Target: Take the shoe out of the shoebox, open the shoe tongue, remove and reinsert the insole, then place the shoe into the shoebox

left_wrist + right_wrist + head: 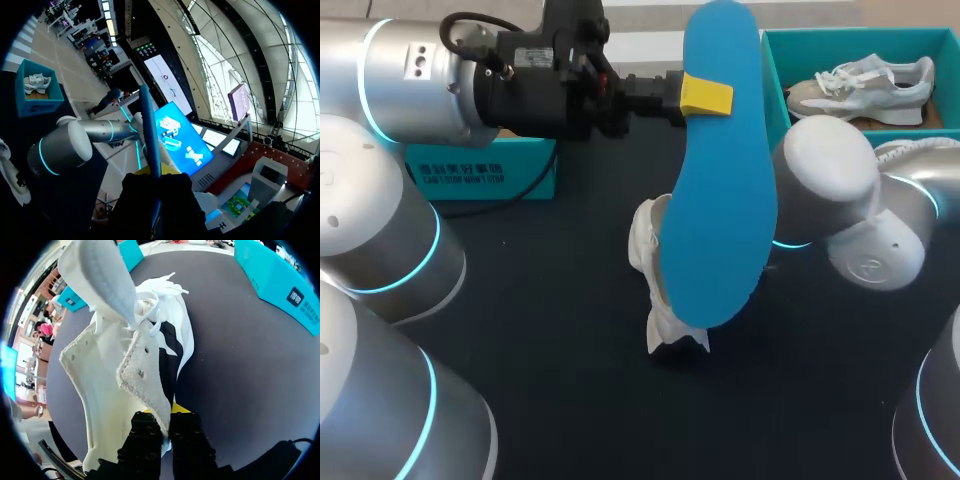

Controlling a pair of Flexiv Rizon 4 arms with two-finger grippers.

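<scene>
My left gripper (705, 95) is shut on a blue insole (720, 200) and holds it up in the air above the table. In the left wrist view the insole (148, 125) shows edge-on, rising from between the fingers of that gripper (152, 171). A white shoe (648, 245) stands on the dark table, half hidden behind the insole. My right arm (840, 190) comes in from the right; its gripper is hidden in the head view. In the right wrist view the right gripper (160, 415) is shut on the edge of the shoe's (105, 375) upper, and the grey tongue (107, 275) is pulled up.
A teal shoebox (770, 75) at the back right holds a second pale shoe (865, 85). Another teal box (485, 170) stands at the back left under my left arm. Bare dark table lies in front of the shoe.
</scene>
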